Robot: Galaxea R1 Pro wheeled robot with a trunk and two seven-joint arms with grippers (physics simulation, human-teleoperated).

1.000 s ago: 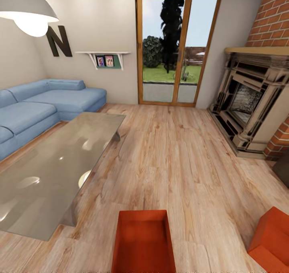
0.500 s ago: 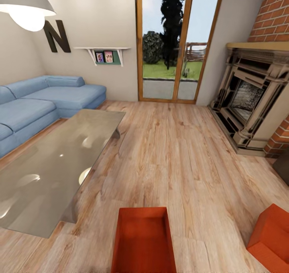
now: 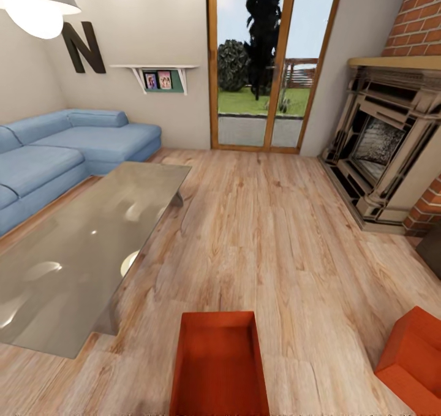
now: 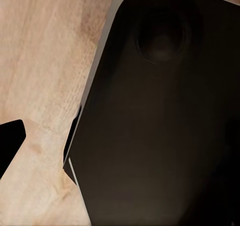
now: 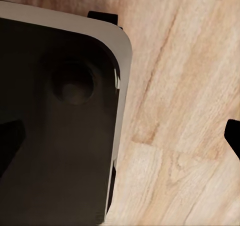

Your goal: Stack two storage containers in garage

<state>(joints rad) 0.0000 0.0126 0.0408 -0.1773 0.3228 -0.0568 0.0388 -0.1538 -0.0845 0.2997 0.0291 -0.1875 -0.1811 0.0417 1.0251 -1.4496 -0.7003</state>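
Two orange-red storage containers stand on the light wood plank floor [image 3: 263, 232] of the living room. One container [image 3: 219, 367] is straight ahead at the near edge of the head view, open side up and empty. The other container [image 3: 413, 364] is at the near right, partly cut off by the frame. My left gripper [image 4: 120, 146] and right gripper [image 5: 120, 141] hang open over the wood floor beside my dark base [image 4: 160, 116], holding nothing. Only black fingertips [image 4: 10, 141] [image 5: 233, 136] show at the frame edges.
A glass coffee table [image 3: 92, 244] stretches along the left, with a blue corner sofa [image 3: 61, 152] behind it. A stone fireplace [image 3: 386, 152] lines the right wall, and wood-framed glass doors [image 3: 263, 67] are at the back. A dark object [image 3: 432, 250] sits at the right edge.
The whole head view has shifted slightly, so the camera has moved a little. The containers lie where they were.
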